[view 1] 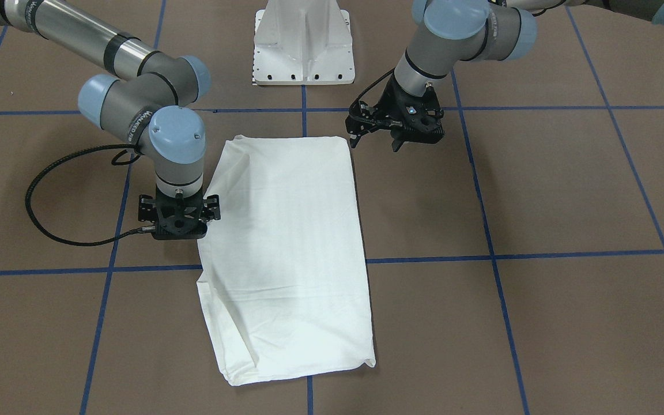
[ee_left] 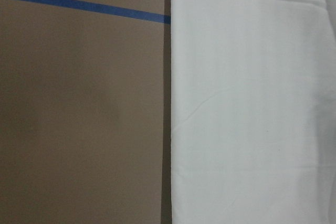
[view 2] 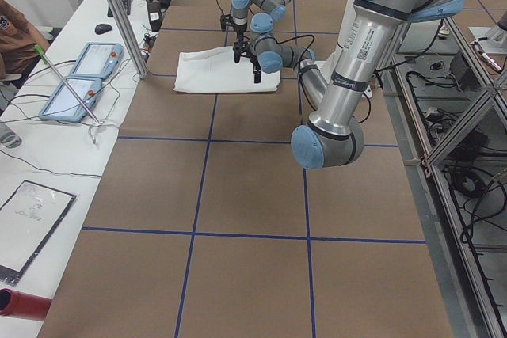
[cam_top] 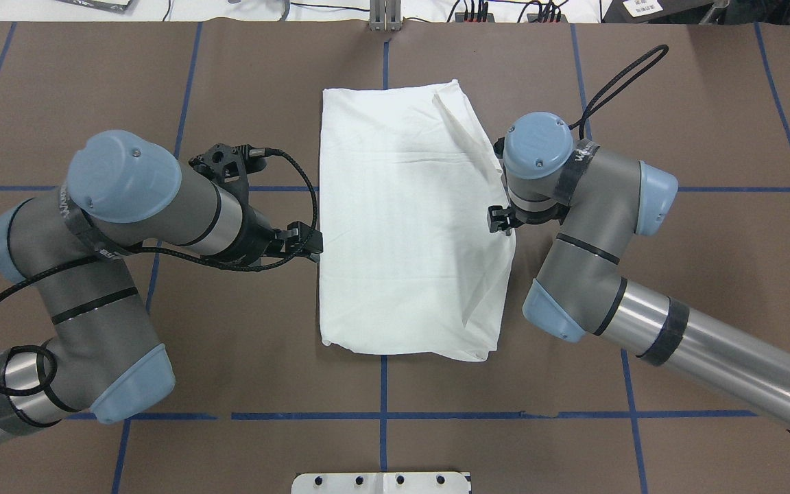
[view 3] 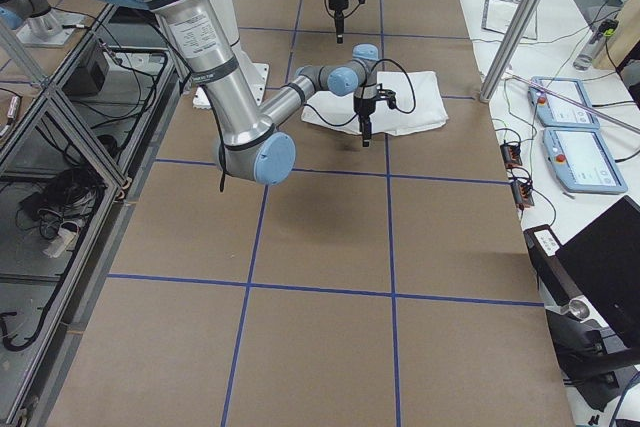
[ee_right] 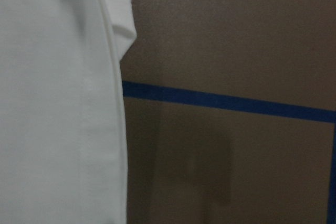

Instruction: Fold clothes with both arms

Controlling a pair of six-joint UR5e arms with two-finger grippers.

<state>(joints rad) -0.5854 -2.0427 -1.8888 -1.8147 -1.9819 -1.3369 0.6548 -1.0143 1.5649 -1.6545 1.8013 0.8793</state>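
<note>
The clothes are one white shirt (view 1: pixel 286 248) folded into a long rectangle in the middle of the brown table (cam_top: pixel 676 288); no print or collar shows. My left gripper (view 1: pixel 375 143) hovers tilted just beside the shirt's edge on the robot's left, fingers spread and holding nothing. It sits at the cloth's edge (cam_top: pixel 313 248) in the overhead view. My right gripper (view 1: pixel 177 227) tilts down at the opposite long edge of the shirt (cam_top: pixel 409 226), its linkage spread wide and its fingertips hidden under the body. Both wrist views show only the shirt edge (ee_left: pixel 252 103) (ee_right: pixel 58 103) and bare table.
The white pedestal base (view 1: pixel 304 46) stands behind the shirt on the robot's side. Blue tape lines (cam_top: pixel 382 384) grid the table. A side bench holds two tablets (view 2: pixel 79 77) and cables, with a metal post (view 2: pixel 119 17) at its corner.
</note>
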